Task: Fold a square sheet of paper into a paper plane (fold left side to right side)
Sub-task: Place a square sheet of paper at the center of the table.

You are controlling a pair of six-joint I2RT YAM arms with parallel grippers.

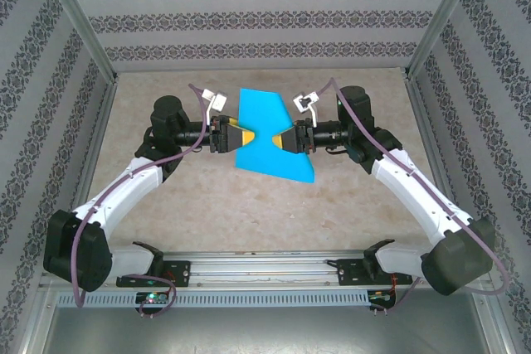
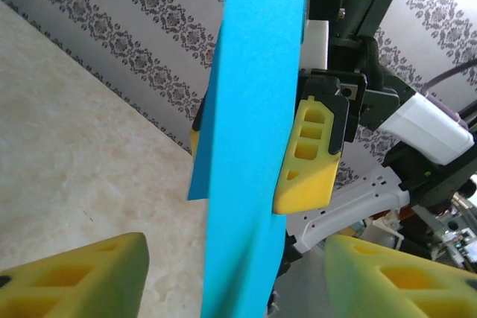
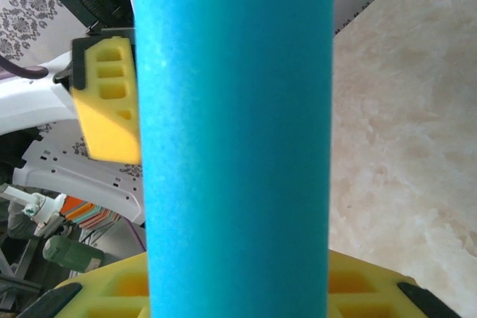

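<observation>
The teal-blue square sheet of paper [image 1: 267, 113] hangs above the middle of the table, standing roughly on edge between the two arms. My right gripper [image 1: 277, 140] is shut on it from the right; in the left wrist view its yellow fingers [image 2: 307, 156] clamp the sheet [image 2: 253, 109] from both sides. My left gripper [image 1: 247, 138] faces it from the left and is open. Its own yellow fingertips [image 2: 82, 273] stand wide apart, with the paper's left side reaching between them untouched. In the right wrist view the sheet [image 3: 238, 132] rises out of my yellow pads [image 3: 373, 284].
The beige marbled table top [image 1: 166, 205] lies below the paper. Patterned walls [image 1: 265, 22] close off the back and both sides. The arms' base rail [image 1: 265, 271] runs along the near edge.
</observation>
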